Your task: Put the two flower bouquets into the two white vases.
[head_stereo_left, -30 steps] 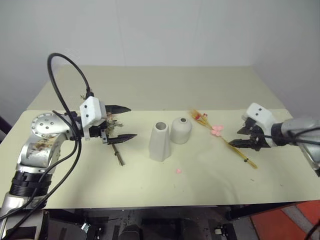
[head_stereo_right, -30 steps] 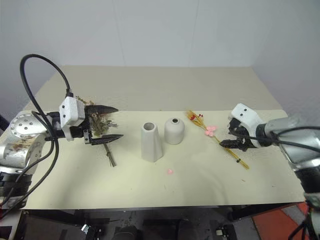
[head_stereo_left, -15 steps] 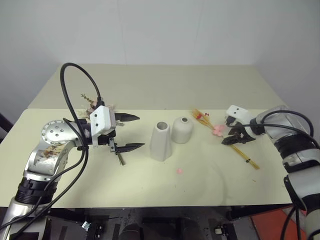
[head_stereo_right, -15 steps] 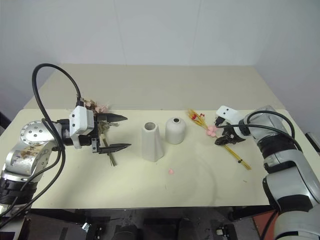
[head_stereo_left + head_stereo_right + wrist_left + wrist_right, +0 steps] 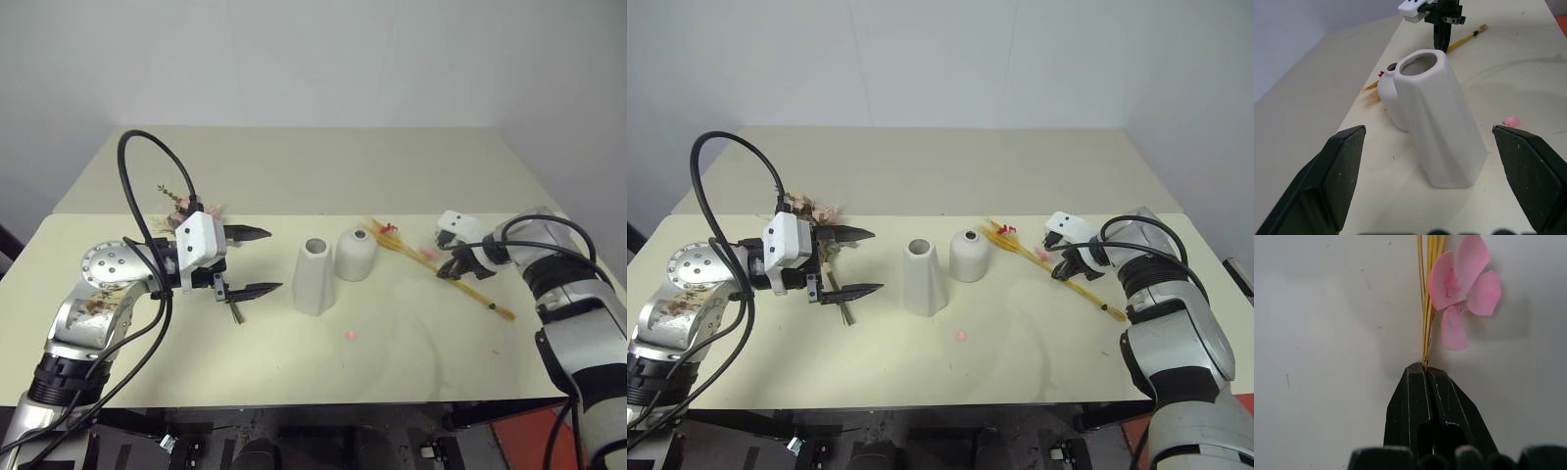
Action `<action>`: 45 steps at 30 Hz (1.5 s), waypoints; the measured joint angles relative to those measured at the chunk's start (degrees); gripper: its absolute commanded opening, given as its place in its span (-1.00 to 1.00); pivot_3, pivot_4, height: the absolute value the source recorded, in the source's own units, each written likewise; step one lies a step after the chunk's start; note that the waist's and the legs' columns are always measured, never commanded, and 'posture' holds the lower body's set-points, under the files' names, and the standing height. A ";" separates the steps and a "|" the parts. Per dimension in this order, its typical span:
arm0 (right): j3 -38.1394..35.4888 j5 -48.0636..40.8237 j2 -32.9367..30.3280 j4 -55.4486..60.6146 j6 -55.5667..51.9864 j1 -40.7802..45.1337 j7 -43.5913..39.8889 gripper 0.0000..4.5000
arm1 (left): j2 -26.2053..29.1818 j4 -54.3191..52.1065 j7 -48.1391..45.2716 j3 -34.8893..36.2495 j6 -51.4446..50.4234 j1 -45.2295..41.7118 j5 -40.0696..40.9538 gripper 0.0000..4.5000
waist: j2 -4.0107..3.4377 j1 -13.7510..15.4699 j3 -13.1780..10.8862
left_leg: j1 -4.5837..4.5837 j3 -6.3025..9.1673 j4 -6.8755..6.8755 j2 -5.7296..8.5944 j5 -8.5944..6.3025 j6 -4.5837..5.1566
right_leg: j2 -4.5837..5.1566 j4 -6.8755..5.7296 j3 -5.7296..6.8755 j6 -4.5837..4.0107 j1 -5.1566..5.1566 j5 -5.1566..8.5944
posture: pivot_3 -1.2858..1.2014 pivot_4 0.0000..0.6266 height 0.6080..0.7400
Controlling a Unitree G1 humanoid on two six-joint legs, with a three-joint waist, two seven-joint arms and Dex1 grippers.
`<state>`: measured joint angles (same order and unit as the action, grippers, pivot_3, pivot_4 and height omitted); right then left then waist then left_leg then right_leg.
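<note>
- Setting: pale cream table (image 5: pixel 392 176) against a plain white wall; landmark for all places below is the tall vase (image 5: pixel 313 276), standing upright near mid-table.
- Item 1, short round vase (image 5: pixel 355 254): upright, just beside the tall vase on the robot's right and slightly farther back; whether touching, cannot tell.
- Item 2, yellow-stalk bouquet (image 5: pixel 411 253): flat on the table, to the right of the tall vase beyond the round vase. Long axis diagonal: blossom end close to the round vase, bare stem ends trailing away toward the near right.
- Item 3, rose bouquet (image 5: pixel 818 211): flat on the table, well to the left of the tall vase, largely behind the left arm; stem end pointing toward the near edge.
- Item 4, loose pink petal (image 5: pixel 350 335): nearer the front edge than the tall vase; not a task thing.
- Right gripper (image 5: pixel 453 266): pinched tight on the yellow stalks near mid-length, a pink blossom (image 5: pixel 1462 289) just past the tips.
- Left gripper (image 5: pixel 253 261): spread wide, empty, aimed level at the tall vase, with the rose stems below and behind it.
- Deciding relation, as judged: stem ends lie on the far side of the pinch from both vases, so the bunch needs lifting and swinging stem-down before entering a mouth; right arm nearer, round vase the closer target.
</note>
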<state>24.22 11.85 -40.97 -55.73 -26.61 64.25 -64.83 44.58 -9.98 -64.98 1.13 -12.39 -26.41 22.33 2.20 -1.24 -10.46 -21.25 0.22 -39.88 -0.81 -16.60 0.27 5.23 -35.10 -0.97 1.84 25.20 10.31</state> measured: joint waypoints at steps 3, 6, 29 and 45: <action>-6.84 -0.95 -0.53 5.51 0.01 -0.90 9.75 -0.99 | 0.37 0.27 0.03 0.12 0.05 -0.01 -0.12 1.00 | -0.14 0.04 -0.09 | -0.03 0.00 0.02 0.00 0.01 -0.02 | 0.00 -0.01 -0.01 0.00 0.05 -0.01 | 0.03 -0.52 1.00; -20.50 -6.85 -0.77 20.58 3.31 -6.75 19.60 -0.99 | 1.11 1.04 0.00 0.54 0.17 0.17 -0.20 1.00 | -0.18 0.20 -0.11 | -0.07 0.06 0.11 -0.02 0.01 -0.02 | -0.03 -0.09 0.03 0.00 0.15 -0.01 | 0.03 -0.52 1.00; -37.63 -43.17 26.71 65.47 3.77 -24.46 38.21 -0.99 | 2.26 7.96 -3.23 0.91 2.17 -4.49 -1.95 1.00 | -0.24 -0.09 -0.12 | 0.04 0.12 0.03 -0.03 0.02 -0.03 | -0.08 -0.32 0.06 0.03 -0.03 -0.18 | 0.03 -0.52 1.00; -33.63 -40.50 26.14 58.71 7.48 -22.85 36.06 -0.99 | 2.62 1.53 -0.53 3.23 -1.39 -0.75 0.06 1.00 | -0.25 -0.16 -0.12 | 0.06 0.13 0.04 -0.04 0.03 -0.04 | -0.08 -0.30 0.05 0.03 -0.02 -0.18 | 0.03 -0.52 1.00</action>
<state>-9.40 -28.65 -14.83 2.98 -19.13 41.40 -28.77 47.21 -8.45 -65.51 4.36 -13.78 -27.16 22.39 1.95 -1.39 -10.58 -21.19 0.35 -39.84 -0.85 -16.57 0.23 5.15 -35.41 -0.92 1.87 25.18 10.13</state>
